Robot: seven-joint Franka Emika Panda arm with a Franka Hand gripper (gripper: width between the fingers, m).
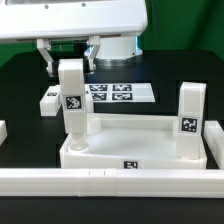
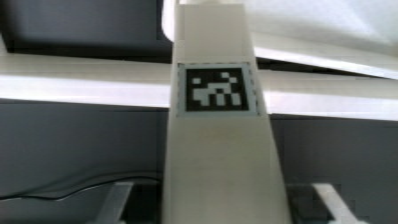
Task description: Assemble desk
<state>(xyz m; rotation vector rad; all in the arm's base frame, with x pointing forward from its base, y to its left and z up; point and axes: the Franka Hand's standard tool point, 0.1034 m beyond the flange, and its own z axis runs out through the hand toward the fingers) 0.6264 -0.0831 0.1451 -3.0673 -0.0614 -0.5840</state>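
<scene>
Around the upright leg (image 1: 72, 105) at the desk top's (image 1: 150, 140) corner, my gripper (image 1: 70, 67) is closed, holding it.

On my black bench (image 1: 25, 95) the marker board (image 1: 120, 94) lies flat; a long white border rail (image 1: 110, 181) crosses the exterior view's foreground.

one desk top (image 1: 150, 135), at least three legs (image 1: 72, 95)
</scene>
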